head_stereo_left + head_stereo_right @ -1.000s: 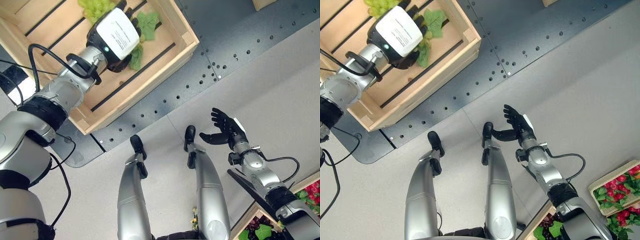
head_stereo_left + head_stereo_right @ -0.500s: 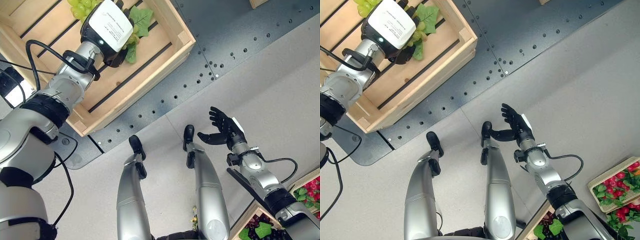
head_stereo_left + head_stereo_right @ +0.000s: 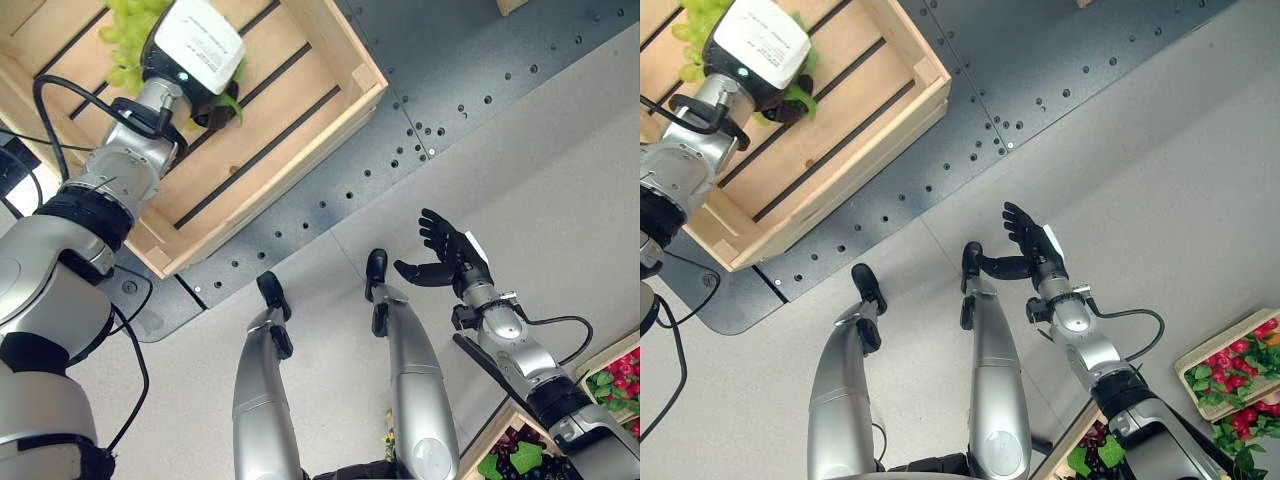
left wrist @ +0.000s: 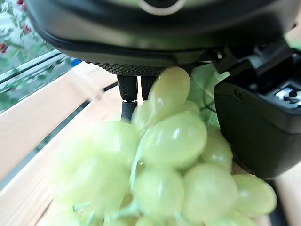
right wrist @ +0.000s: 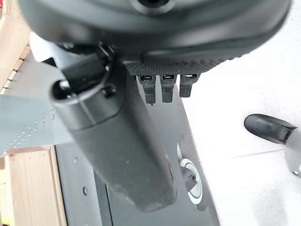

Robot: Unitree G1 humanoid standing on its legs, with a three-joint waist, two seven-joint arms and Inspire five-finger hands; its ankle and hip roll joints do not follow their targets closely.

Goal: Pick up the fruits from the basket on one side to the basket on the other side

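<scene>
One bunch of green grapes (image 4: pixel 169 165) clasped in left hand (image 3: pixel 195 50) over wooden crate (image 3: pixel 330 90); right hand (image 3: pixel 450 262) spread, empty.

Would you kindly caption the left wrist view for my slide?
Left hand holding green grapes over the wooden crate.

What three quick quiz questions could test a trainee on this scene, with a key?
1. True or false: the left hand holds green grapes over the wooden crate.
2. The right hand is: A) curled round fruit, B) open and empty, C) resting in the crate.
3. Fill in: red fruit lies in a box on the robot's ___ side.

Key: 1 true; 2 B; 3 right.
</scene>
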